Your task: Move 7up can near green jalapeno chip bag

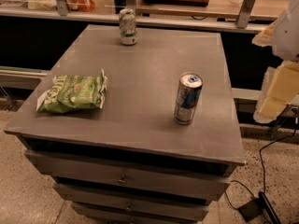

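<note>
The 7up can (127,26), short with a silver top and a pale green and white label, stands upright at the far edge of the grey cabinet top (140,78), left of centre. The green jalapeno chip bag (72,94) lies flat near the front left corner, well apart from the can. My gripper (278,93) shows as pale yellowish parts under the white arm (288,27) at the right edge of the view, off the cabinet's right side and far from both the can and the bag. It holds nothing that I can see.
A taller slim blue-and-silver can (188,98) stands upright on the right half of the cabinet top. A counter with a metal rail (154,20) runs behind the cabinet. A black cable and plug (254,206) lie on the floor at the right.
</note>
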{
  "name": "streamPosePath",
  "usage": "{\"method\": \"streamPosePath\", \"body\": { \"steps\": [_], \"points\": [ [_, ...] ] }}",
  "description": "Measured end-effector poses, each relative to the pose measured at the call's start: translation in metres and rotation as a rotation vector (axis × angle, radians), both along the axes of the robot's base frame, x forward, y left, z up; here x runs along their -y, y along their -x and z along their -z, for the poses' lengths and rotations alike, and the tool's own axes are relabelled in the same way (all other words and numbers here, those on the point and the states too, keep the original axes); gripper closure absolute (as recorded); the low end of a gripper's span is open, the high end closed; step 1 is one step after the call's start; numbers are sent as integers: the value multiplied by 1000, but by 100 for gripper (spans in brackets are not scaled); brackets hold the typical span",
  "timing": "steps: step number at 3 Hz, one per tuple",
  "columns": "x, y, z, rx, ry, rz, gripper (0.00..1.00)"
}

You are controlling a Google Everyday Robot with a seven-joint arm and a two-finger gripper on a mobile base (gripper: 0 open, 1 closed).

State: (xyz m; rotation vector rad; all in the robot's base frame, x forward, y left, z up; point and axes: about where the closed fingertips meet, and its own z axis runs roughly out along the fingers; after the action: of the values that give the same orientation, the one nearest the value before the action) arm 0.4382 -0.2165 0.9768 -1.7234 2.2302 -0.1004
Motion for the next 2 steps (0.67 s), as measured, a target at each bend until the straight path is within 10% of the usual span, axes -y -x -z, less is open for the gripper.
{"method": "streamPosePath", "body": {
  "steps": [2],
  "points": [
    [-1,-3,-1,15,-14,-7,0]
  ]
}}
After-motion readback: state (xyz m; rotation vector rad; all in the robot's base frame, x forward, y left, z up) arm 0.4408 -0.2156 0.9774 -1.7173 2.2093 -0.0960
